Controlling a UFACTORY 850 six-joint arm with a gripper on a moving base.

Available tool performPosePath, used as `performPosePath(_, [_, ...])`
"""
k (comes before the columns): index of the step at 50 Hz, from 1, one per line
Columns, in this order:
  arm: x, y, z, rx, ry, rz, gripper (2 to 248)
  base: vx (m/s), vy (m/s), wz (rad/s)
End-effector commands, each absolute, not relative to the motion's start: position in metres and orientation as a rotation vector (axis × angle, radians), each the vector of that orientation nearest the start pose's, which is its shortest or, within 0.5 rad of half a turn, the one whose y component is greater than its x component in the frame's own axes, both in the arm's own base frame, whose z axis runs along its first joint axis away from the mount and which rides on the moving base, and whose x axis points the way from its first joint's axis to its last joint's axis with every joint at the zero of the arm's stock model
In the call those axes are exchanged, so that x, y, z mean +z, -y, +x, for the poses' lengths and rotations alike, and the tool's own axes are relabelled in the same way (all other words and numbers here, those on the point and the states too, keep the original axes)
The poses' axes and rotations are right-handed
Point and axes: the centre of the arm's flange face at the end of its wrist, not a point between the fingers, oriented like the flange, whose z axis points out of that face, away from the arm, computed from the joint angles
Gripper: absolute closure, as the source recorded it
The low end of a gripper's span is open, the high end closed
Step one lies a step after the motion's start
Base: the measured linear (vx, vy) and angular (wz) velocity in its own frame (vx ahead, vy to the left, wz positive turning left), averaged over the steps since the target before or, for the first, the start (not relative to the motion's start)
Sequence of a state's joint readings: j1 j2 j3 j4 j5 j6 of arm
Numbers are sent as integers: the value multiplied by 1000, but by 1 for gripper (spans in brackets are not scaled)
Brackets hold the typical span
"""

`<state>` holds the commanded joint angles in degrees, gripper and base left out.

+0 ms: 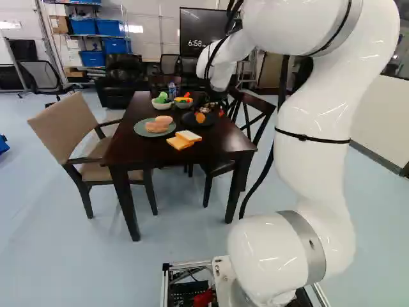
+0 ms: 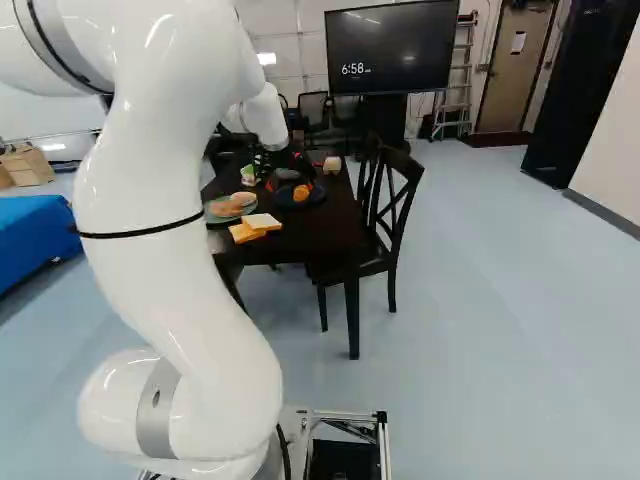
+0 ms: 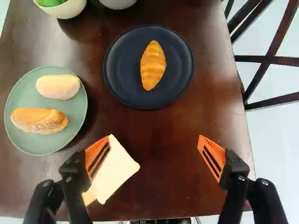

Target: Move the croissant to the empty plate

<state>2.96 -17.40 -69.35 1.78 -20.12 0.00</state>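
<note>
Note gripper wide open, gripping nothing. Close by, see sliced bread on the dark wooden surface. Next, see two rolls on the green plate. Farther ahead, see croissant lying alone on the black plate. Can make out no empty plate. Judge placing probably complete; next, withdraw without nudging croissant or plate.
</note>
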Motion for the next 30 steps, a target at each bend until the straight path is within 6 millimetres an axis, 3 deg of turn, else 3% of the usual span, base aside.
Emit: performPosePath(30, [477,-19,518,-1134,22,-2906,3,0,0,0])
